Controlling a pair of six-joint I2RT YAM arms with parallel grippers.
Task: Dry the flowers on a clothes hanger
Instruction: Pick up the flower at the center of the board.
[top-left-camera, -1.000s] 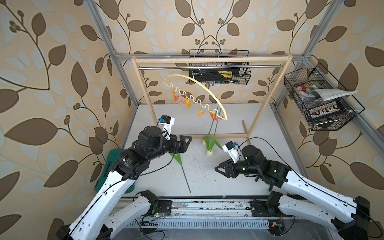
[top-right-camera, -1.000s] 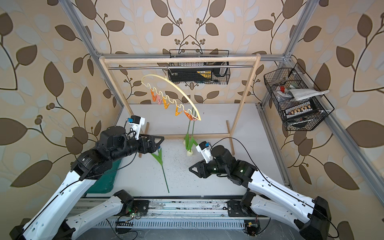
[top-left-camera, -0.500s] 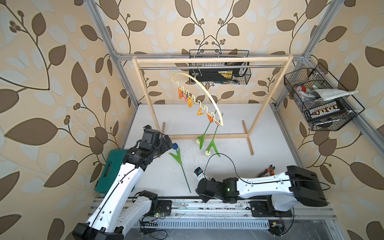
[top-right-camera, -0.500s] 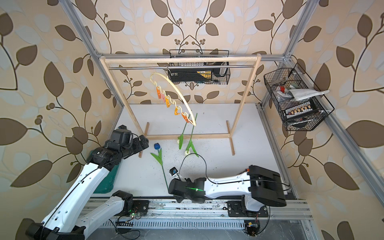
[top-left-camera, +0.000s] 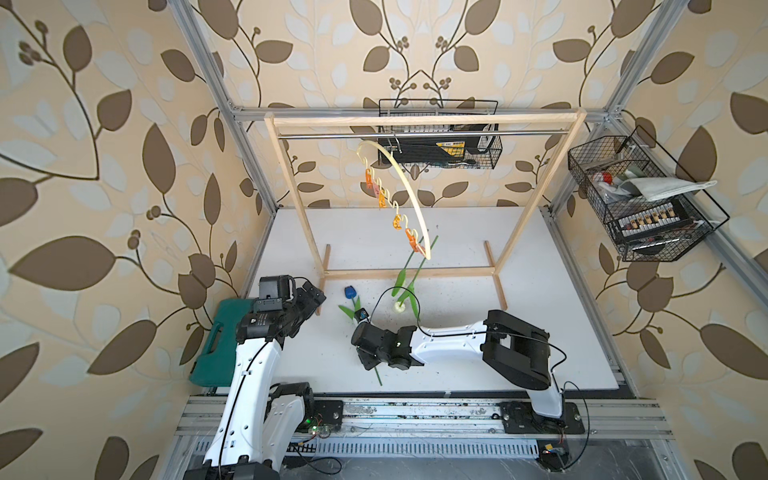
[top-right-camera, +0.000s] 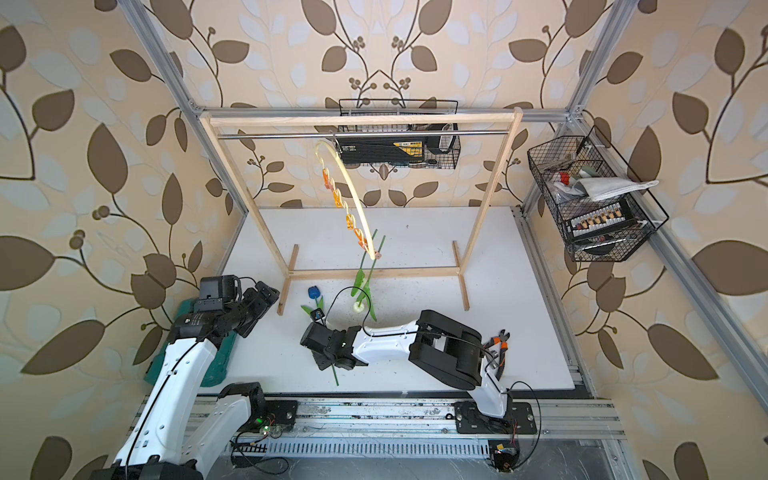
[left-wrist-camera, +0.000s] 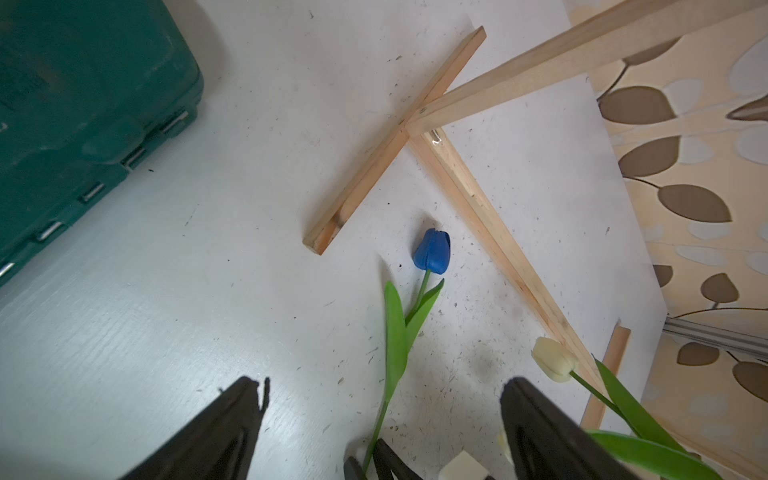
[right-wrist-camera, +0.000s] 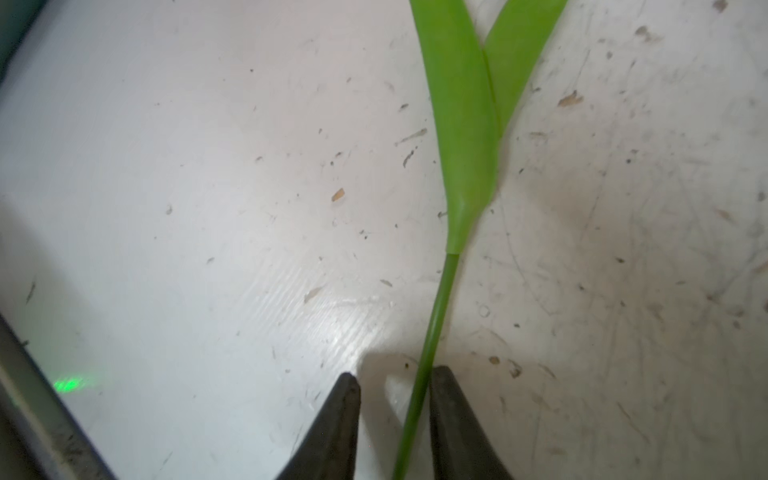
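Note:
The blue tulip lies flat on the white table, head (top-left-camera: 350, 292) (top-right-camera: 314, 293) (left-wrist-camera: 433, 251) toward the rack. My right gripper (top-left-camera: 367, 363) (top-right-camera: 322, 362) (right-wrist-camera: 392, 379) is low over its stem (right-wrist-camera: 436, 324). The jaws stand narrow round the stem, which touches one finger while a gap shows at the other. The cream clothes hanger (top-left-camera: 409, 195) (top-right-camera: 355, 199) hangs from the metal rod. Two green stems are clipped at its low end, and a cream head (top-left-camera: 399, 306) (top-right-camera: 358, 307) (left-wrist-camera: 555, 359) hangs just above the table. My left gripper (top-left-camera: 309, 297) (top-right-camera: 262, 297) (left-wrist-camera: 382, 382) is wide open and empty by the rack's left foot.
The wooden rack (top-left-camera: 424, 118) spans the back, its floor bar (top-left-camera: 407, 272) just behind the tulips. A green case (top-left-camera: 216, 345) lies at the left table edge under my left arm. Wire baskets (top-left-camera: 438, 137) (top-left-camera: 640, 199) hang on the walls. Orange-handled pliers (top-right-camera: 500, 338) lie beside my right arm.
My right arm has swung down from mid-table onto the blue tulip's stem and its jaws have narrowed. The left arm has drawn back to the left. The hanger has turned more edge-on.

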